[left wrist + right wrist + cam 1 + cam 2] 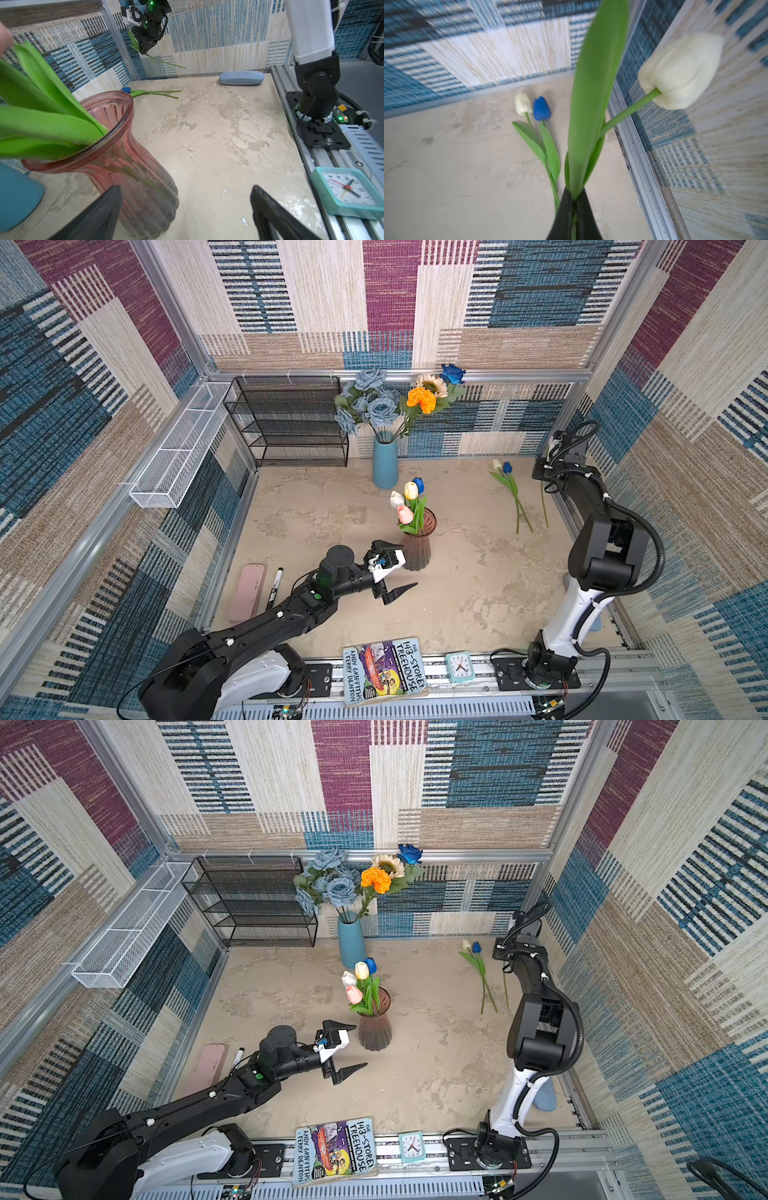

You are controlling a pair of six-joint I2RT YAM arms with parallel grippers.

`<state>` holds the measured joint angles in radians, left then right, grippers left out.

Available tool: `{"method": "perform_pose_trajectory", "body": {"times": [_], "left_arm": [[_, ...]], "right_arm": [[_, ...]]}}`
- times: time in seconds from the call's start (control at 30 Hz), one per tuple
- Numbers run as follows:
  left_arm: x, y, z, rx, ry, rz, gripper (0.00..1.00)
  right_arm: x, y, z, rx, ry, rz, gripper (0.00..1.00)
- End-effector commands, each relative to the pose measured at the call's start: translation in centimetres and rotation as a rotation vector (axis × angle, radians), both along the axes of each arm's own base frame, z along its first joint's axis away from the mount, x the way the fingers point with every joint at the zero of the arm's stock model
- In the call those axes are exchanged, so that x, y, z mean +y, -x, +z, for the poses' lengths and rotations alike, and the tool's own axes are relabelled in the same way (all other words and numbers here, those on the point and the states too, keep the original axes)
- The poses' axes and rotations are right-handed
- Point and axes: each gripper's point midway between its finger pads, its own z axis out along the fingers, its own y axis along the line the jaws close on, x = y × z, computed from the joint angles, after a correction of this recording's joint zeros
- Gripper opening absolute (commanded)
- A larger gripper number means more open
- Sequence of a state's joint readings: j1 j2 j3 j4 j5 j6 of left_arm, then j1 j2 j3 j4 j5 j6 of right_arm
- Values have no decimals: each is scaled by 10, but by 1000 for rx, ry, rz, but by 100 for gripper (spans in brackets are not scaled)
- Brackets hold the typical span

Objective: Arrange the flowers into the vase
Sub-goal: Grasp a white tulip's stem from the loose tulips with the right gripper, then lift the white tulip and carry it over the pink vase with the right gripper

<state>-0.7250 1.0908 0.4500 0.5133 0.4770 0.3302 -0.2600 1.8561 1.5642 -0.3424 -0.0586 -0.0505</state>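
Observation:
A pink ribbed glass vase (417,545) (128,158) stands mid-table and holds white, yellow, pink and blue tulips (409,502). My left gripper (405,568) (186,191) is open raised above the table beside the vase, with nothing between its fingers. At the far right my right gripper (574,199) (144,51) is shut on the stem of a white tulip (681,70), lifted off the table. A second white tulip (522,103) and a blue tulip (541,108) lie side by side on the table below it (507,467).
A blue vase (385,462) with roses, a marigold and a sunflower stands at the back wall beside a black mesh shelf (291,423). A pink case (248,591) and marker (275,587) lie left. A book (384,670), clock (460,667) and blue case (241,78) sit near the front.

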Motion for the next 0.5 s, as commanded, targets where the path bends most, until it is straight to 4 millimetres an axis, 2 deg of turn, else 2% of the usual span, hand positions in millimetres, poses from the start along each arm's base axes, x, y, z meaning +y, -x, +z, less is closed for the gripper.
{"method": "perform_pose_trajectory", "body": {"times": [0.0,0.1,0.2,0.37,0.47], "left_arm": [[0,3,21,-32,71,-4,99],[2,7,42,-84,139,-12,99],[5,11,59,-117,193,-20,99],[16,10,90,-163,278,35,99],[27,2,104,-201,328,120,99]], "right_arm": [[35,10,77,-274,-11,122,0],[75,47,133,-485,-47,235,0],[121,88,173,-660,-106,387,0],[196,154,216,-861,-180,679,0],[240,197,236,-968,-234,893,0]]}}
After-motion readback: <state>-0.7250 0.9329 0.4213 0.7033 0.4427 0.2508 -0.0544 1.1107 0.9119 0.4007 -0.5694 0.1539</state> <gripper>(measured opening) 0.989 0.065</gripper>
